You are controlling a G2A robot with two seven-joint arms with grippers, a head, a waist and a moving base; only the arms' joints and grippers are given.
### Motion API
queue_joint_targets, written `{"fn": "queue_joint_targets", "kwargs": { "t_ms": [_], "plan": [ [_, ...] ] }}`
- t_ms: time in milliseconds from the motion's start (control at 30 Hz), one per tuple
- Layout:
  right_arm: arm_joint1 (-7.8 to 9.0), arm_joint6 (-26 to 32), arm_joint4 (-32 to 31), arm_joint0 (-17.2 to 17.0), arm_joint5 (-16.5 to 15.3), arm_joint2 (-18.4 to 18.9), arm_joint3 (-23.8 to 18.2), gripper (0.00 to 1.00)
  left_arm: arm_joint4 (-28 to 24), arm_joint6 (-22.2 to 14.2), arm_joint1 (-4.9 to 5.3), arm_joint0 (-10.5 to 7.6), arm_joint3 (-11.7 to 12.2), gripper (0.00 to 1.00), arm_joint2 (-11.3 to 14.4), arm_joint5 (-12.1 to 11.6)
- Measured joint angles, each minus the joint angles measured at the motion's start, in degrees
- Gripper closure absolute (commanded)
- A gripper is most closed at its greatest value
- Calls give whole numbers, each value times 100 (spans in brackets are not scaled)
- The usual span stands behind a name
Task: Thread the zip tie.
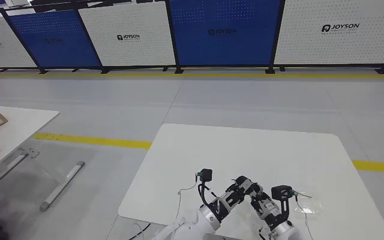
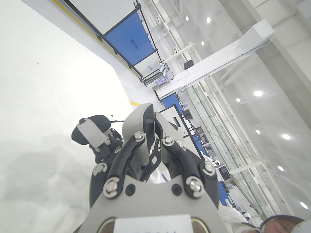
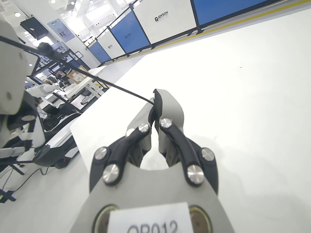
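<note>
The zip tie (image 3: 45, 48) is clamped at the jaw tips of the right gripper (image 3: 154, 98). The left gripper (image 2: 154, 116) is closed, jaws together. What a clear bag (image 1: 309, 208) holds cannot be told.

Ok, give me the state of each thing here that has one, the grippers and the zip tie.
left gripper: jaws shut, the zip tie pinched between them.
right gripper: jaws shut on the zip tie's strap.
zip tie: held up off the table, strap running straight out from the right gripper; threaded or not, cannot tell.
</note>
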Motion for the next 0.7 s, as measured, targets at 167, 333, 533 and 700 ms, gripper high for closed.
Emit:
{"fn": "queue_joint_targets", "kwargs": {
  "t_ms": [167, 333, 533, 700],
  "plan": [
    [-2, -38, 96, 8, -31, 8, -3, 0, 54, 100, -14, -16, 60, 100, 7, 152],
    [22, -259, 315, -129, -129, 232, -165, 0, -74, 310, -48, -90, 237, 100, -32, 282],
    [89, -644, 554, -536, -296, 772, -605, 0, -303, 615, -54, 2, 398, 100, -226, 196],
    [132, -1050, 1001, -936, -446, 1350, -870, 0, -467, 757, -35, 128, 546, 100, -462, 145]
  ]
}}
